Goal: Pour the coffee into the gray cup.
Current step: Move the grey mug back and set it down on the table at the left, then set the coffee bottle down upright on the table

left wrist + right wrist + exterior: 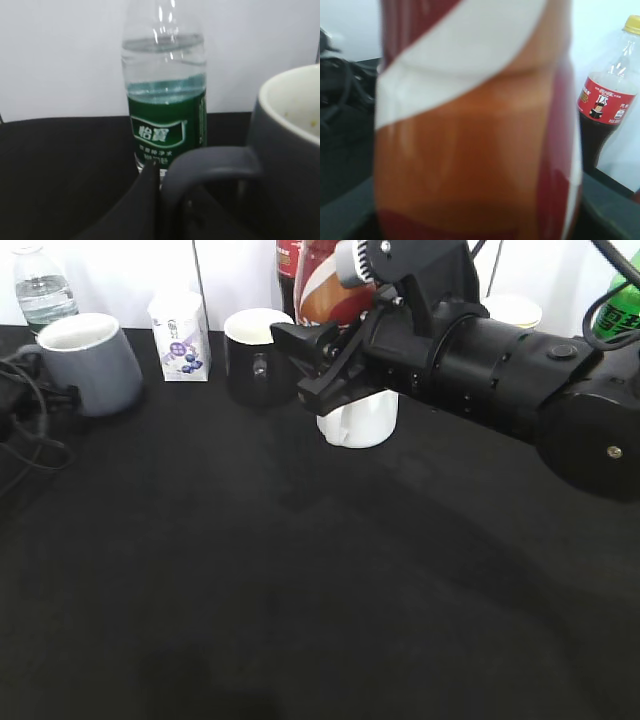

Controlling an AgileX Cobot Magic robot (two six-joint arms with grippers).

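Red-and-orange swirls fill the right wrist view: the right gripper (318, 365) clamps the coffee (330, 285) bottle, lifted upright, nothing poured. Far to its left, the gray cup (92, 362) waits with the left gripper (150, 200) closed on its handle. Black cloth (300, 580) below, white wall (60, 55) beyond.

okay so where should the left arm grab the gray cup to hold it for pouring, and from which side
Take the gray cup by its loop handle, coming in from the cup's left, the table-edge side. The left wrist view shows the handle pointing straight at that camera, the gripper's fingers already closed on it, so jaws closing across the loop look like the easiest hold. The body is wide and rounded, probably too broad to span securely.
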